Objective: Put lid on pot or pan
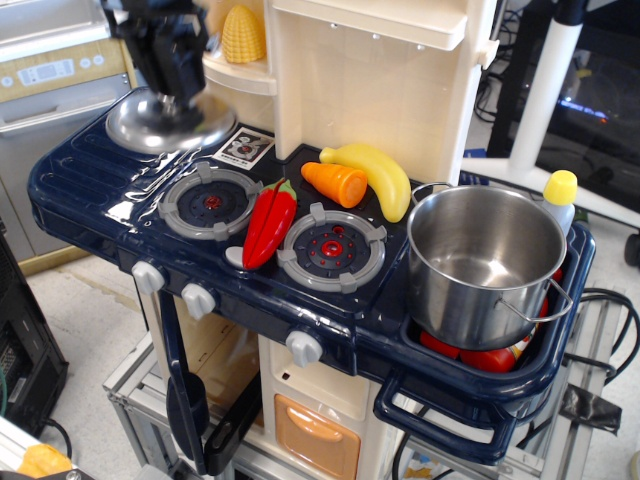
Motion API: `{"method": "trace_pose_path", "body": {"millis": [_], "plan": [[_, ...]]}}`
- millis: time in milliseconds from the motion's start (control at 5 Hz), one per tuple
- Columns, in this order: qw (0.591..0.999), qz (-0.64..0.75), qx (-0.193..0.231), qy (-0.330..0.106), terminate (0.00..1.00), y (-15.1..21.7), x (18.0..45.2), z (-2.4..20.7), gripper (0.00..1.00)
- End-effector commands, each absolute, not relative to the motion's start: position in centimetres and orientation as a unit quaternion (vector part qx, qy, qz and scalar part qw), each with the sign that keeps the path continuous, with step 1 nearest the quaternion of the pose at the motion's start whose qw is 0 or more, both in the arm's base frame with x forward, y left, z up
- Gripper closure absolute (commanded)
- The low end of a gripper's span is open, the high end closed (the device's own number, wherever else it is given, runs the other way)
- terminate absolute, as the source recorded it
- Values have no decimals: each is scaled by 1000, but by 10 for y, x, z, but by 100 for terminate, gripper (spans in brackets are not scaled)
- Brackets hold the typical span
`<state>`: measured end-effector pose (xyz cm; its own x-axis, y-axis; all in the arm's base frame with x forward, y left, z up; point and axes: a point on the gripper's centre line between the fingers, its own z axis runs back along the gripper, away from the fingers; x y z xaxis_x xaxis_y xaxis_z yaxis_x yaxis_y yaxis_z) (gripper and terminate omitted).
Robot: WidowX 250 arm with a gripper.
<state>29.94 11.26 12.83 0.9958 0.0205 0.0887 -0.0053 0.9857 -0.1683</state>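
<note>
End effector (170, 98) clamped on knob of lid (170, 123), airborne over worktop's (90, 200) back-left, far from pot (487, 262); light, rigid, slippery steel, best held by knob.

A navy toy kitchen surface (90, 190) stands before a cream cabinet tower (380, 80). Behind at right rises a white pole (545, 90) beside a dark monitor (600, 90). Pale speckled floor (85, 320) lies below, with black cables (605, 310) at right.
</note>
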Motion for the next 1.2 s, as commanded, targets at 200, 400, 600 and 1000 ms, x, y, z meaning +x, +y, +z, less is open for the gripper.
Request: {"method": "trace_pose_path", "body": {"millis": [200,400,600,1000], "plan": [[988,46,-127,-75,0,-16,301,165,100],[984,35,-161,-68,0,-65,302,163,100],[981,5,-173,-87,0,-95,306,151,100],[976,-65,-174,-111,0,-96,326,129,100]]}}
